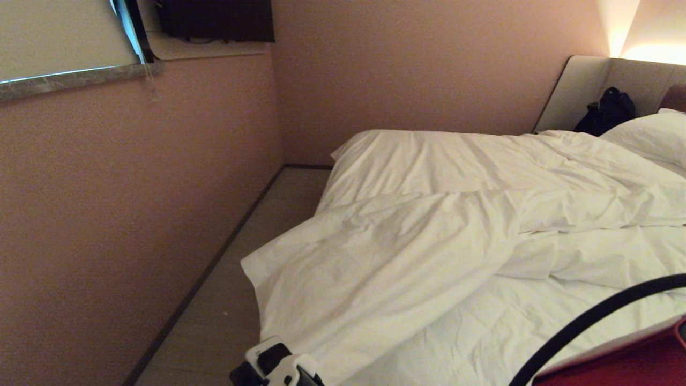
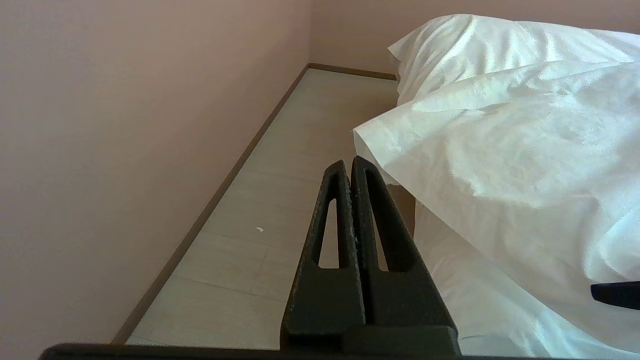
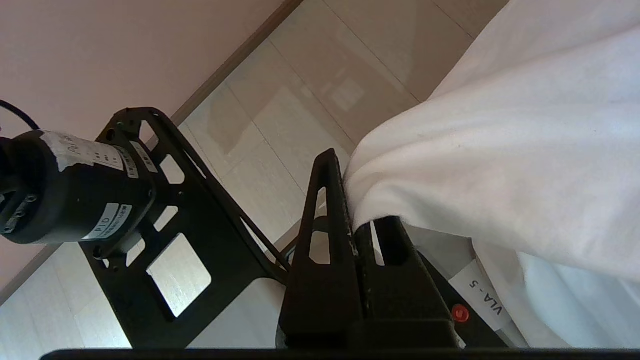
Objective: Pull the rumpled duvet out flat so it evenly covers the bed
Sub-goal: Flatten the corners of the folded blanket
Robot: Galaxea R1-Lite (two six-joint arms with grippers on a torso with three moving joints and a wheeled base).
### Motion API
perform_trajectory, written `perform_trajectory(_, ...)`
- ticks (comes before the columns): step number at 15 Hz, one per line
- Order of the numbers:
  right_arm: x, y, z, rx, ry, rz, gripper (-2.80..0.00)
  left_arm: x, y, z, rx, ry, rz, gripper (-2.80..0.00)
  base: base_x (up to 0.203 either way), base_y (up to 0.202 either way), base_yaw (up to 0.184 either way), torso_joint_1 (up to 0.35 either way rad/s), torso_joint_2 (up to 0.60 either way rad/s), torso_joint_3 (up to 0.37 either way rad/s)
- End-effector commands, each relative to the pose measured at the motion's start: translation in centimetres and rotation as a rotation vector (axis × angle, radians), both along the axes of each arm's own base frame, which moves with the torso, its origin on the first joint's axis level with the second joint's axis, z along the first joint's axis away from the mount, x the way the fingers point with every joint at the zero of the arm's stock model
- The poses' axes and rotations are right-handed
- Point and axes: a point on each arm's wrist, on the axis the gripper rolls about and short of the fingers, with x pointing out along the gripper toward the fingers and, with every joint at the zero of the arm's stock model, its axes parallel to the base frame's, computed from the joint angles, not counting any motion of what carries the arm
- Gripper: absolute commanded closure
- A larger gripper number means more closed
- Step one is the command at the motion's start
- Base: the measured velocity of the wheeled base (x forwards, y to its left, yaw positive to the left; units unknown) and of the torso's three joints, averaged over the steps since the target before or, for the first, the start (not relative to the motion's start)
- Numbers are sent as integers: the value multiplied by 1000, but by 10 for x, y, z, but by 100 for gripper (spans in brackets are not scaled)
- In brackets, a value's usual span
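Observation:
The white duvet [image 1: 407, 252] lies rumpled across the bed, folded back on itself, with one corner hanging over the left side towards the floor. The bed's beige headboard [image 1: 587, 88] stands at the far right. My right gripper [image 3: 346, 200] is out of the head view; in its wrist view it is shut on a fold of the duvet [image 3: 500, 165], and the cloth hides one fingertip. My left gripper [image 2: 349, 162] is shut and empty, low beside the bed near the hanging duvet corner [image 2: 380, 140]. The right arm's wrist shows at the bottom edge.
A narrow strip of floor [image 1: 230, 300] runs between the bed and the pink wall [image 1: 107, 214]. A pillow [image 1: 654, 136] and a black bag [image 1: 608, 112] lie by the headboard. A red part of my right arm and a black cable [image 1: 589, 319] sit at the lower right.

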Motion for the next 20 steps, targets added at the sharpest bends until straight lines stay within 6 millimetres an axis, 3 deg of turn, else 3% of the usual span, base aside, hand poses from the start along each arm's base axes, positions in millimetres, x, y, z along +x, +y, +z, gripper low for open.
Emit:
perform_trajectory(1,-6,4,-5,-7,4,14,0,0,0,0,-1,0,1,0,0,0,0,0,0,0)
perform_trajectory(6,-9,6,-13,-28,9,22,0,0,0,0,-1,0,1,0,0,0,0,0,0,0)
perform_trajectory(7,-9,6,-13,-28,10,21,-280,0,0,0,-1,0,1,0,0,0,0,0,0,0)
perform_trajectory(10,-3,6,-11,-16,9,-7,-280,0,0,0,-1,0,1,0,0,0,0,0,0,0)
perform_trajectory(15,54,-4,-4,12,-14,-155,-280,0,0,0,-1,0,1,0,0,0,0,0,0,0)
perform_trajectory(17,74,-15,15,58,-32,-208,-280,0,0,0,-1,0,1,0,0,0,0,0,0,0)
perform_trajectory(20,97,-42,64,166,-77,-285,-280,0,0,0,-1,0,1,0,0,0,0,0,0,0)
